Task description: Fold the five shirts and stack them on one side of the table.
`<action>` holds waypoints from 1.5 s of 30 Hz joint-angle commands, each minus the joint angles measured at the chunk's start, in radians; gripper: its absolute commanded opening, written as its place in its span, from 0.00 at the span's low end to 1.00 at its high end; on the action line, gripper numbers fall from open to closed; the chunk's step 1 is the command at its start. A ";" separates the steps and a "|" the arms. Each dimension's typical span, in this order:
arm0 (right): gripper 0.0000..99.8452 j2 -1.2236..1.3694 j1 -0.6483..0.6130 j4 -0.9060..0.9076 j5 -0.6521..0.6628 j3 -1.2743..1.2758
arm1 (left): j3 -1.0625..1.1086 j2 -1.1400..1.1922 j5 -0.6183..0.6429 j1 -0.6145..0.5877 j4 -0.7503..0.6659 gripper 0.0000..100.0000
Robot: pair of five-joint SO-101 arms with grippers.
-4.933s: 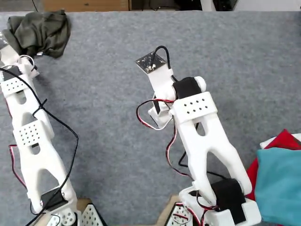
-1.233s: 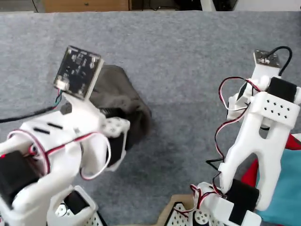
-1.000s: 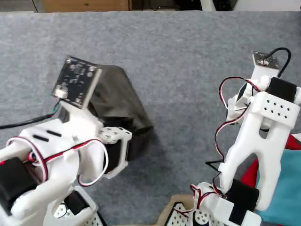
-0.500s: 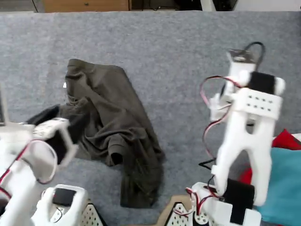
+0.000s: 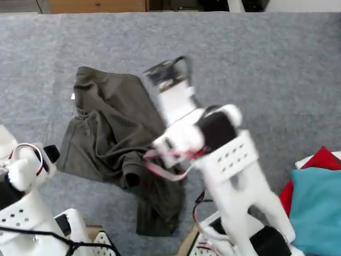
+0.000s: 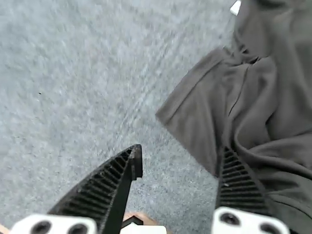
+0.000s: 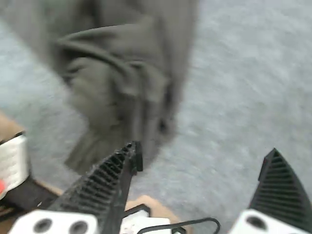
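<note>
A crumpled dark olive shirt [image 5: 114,138] lies on the grey table, left of the middle, with one end trailing toward the front edge. My right arm [image 5: 224,154] hangs above the shirt's right side. In the right wrist view my right gripper [image 7: 204,161] is open and holds nothing, with the bunched shirt [image 7: 126,83] beneath and beyond it. My left arm [image 5: 21,197] sits drawn back at the front left corner. My left gripper [image 6: 183,161] is open and holds nothing, just off the shirt's [image 6: 253,97] near left edge.
A stack of folded shirts stands at the right edge, a teal one [image 5: 317,208] on top of a red one [image 5: 322,158]. Bare grey table [image 5: 266,64] stretches across the back and the middle right. Wooden furniture lines the far edge.
The left arm carried the olive shirt from the far left corner to the middle left, let it go and drew back. The right arm swung left over the shirt.
</note>
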 commanded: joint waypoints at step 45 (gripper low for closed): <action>0.38 0.073 -0.260 0.017 -0.143 -0.044 | -0.160 1.234 0.195 -0.009 -0.400 0.18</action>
